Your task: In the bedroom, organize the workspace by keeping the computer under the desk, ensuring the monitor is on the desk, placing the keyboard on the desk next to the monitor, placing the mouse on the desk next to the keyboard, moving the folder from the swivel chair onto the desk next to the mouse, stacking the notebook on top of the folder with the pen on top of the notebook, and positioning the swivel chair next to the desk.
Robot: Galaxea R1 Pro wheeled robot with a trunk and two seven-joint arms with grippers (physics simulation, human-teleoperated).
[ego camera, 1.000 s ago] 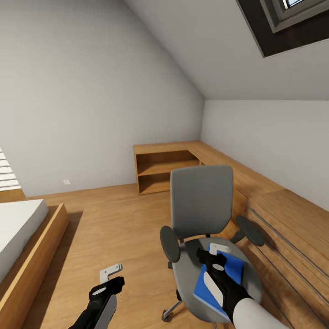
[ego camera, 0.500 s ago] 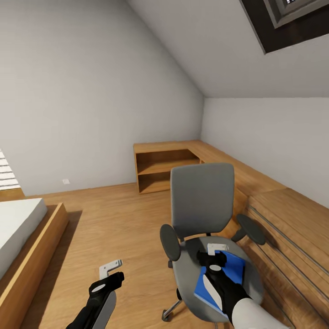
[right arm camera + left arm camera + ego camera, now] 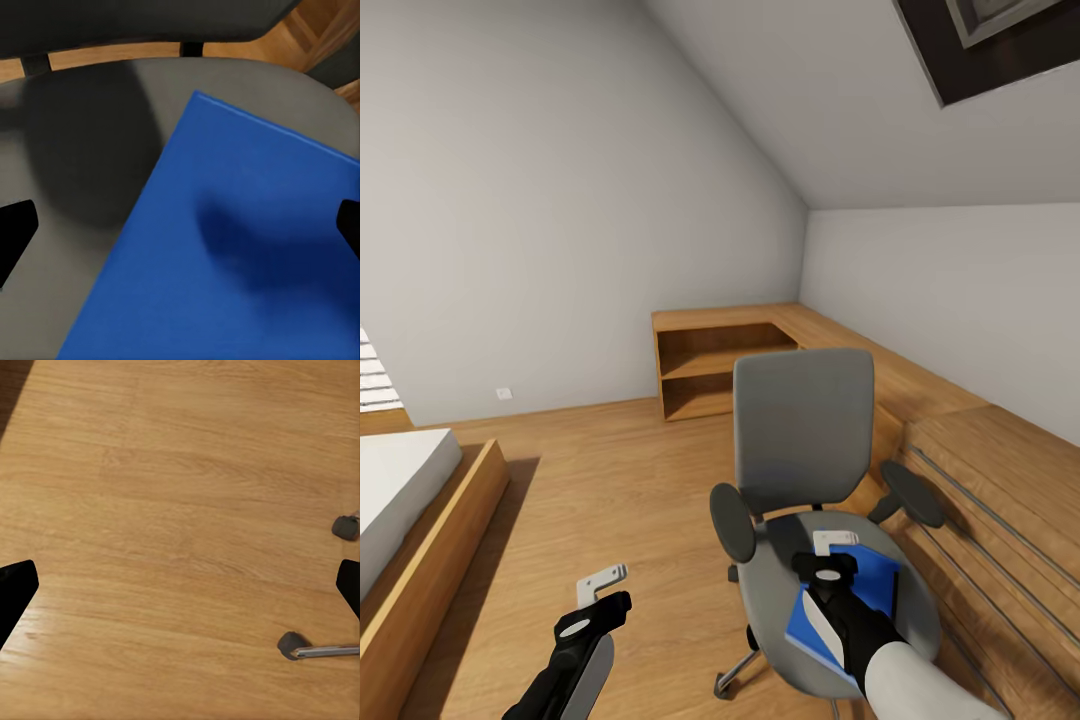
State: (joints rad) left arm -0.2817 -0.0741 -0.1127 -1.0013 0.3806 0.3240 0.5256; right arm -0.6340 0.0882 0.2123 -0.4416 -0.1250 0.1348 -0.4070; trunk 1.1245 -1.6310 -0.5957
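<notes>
Landmark: the swivel chair, grey, with black armrests, stands on the wood floor beside a low light-wood cabinet.
Folder place: the folder lies flat on the chair seat, toward the seat side nearer the cabinet, in front of the backrest.
Folder look: bright blue, flat and rectangular; the cover is plain, and a dark shadow of the gripper falls on it in the right wrist view.
Key relation: the right gripper hovers directly above the folder, so the folder lies straight below the fingers; its long axis runs slantwise over the seat, from the chair back toward the robot.
Nearer arm: the right one; the left gripper hangs over the floor, well apart from the seat on its other side.
Right gripper state: spread wide, holding nothing; its dark fingertips sit at the two sides of the wrist picture.
Left gripper state: also spread and empty, above bare floor near two chair casters.
Step, as I judge: lowering on the folder to grip one edge, which is not yet done.
</notes>
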